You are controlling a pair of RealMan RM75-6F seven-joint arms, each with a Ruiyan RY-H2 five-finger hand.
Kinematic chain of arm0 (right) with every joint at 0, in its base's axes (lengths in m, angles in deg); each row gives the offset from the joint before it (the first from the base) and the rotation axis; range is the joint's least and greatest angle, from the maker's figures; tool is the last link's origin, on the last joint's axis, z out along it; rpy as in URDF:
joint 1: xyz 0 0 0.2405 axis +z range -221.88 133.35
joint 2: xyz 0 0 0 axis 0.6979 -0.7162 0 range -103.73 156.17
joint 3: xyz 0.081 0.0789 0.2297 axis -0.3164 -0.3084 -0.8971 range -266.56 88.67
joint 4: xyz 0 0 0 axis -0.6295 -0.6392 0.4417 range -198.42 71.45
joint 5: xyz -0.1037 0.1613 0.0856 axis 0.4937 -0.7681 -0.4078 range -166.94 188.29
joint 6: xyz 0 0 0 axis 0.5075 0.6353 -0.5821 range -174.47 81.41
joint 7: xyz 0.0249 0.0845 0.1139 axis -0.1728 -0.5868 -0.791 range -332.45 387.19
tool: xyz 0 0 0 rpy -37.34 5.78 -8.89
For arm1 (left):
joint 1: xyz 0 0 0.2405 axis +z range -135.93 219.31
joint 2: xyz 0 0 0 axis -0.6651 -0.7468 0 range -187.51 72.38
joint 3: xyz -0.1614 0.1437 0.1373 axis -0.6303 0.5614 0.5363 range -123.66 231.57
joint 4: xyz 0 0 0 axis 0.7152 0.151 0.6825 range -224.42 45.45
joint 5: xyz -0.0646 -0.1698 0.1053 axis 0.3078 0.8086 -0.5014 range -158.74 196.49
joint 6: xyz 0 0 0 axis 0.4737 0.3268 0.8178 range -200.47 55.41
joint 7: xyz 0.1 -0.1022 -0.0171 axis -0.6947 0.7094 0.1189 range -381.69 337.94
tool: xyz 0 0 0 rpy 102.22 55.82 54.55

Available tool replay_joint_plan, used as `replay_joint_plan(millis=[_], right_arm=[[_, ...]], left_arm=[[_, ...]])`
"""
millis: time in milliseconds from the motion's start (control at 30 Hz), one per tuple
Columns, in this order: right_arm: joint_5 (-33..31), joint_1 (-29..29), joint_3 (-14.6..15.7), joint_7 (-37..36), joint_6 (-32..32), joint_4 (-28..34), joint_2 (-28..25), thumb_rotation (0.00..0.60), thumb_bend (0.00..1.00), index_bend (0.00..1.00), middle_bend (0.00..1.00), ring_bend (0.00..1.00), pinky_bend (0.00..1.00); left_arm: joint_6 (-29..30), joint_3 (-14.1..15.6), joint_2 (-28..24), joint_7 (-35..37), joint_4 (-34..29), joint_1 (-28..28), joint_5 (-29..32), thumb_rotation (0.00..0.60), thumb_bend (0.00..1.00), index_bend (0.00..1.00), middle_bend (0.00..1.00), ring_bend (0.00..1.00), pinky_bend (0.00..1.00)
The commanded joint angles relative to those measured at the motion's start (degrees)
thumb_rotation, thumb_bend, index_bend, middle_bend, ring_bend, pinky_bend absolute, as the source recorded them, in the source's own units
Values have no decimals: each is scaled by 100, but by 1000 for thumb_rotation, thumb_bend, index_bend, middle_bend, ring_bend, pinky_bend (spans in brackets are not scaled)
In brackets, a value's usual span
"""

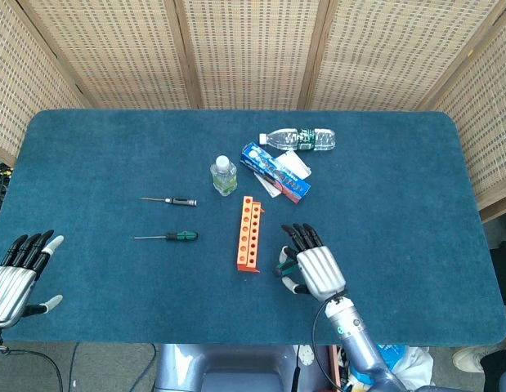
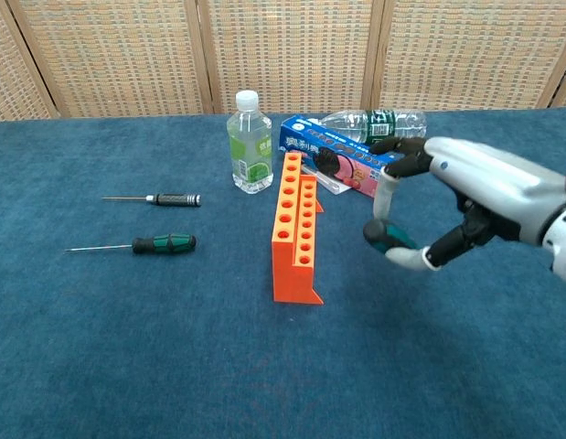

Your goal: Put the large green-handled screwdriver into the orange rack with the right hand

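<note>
The orange rack [image 1: 248, 233] [image 2: 296, 238] stands mid-table with its rows of holes facing up. My right hand [image 1: 311, 267] [image 2: 475, 187] hovers just right of the rack, above the cloth. It grips the large green-handled screwdriver [image 2: 385, 237] [image 1: 282, 260]. Only the green handle end shows below the fingers; the shaft is hidden behind the hand. My left hand [image 1: 15, 273] hangs above the table's near left corner, fingers apart and holding nothing.
A small green-handled screwdriver [image 1: 175, 237] [image 2: 159, 244] and a black-handled one [image 1: 175, 201] [image 2: 168, 198] lie left of the rack. Behind the rack are a small upright bottle [image 1: 224, 175] [image 2: 249, 144], a blue box [image 1: 275, 172] [image 2: 342, 157] and a lying water bottle [image 1: 300, 140] [image 2: 374, 123].
</note>
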Motion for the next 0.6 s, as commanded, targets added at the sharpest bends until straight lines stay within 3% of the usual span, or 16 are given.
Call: replay_joint_plan(millis=[33,167,600], right_arm=[[-171,-9,-240,6,119,221,-192,600,258,631,71,0,0],[-441,54,-525,240,170,593,-475,600,258,636,71,0,0],[-812,377,-1057,1034,320,1384,-1057,600,258,640,71,0,0]], left_arm=[[-19,-1,7,-12,2,-8,9,600,0,0,0,0,0],[-29,-6,14,-21,2,-12,23,600,0,0,0,0,0],[-47,-4,22,-37,2,-19,35,600,0,0,0,0,0]])
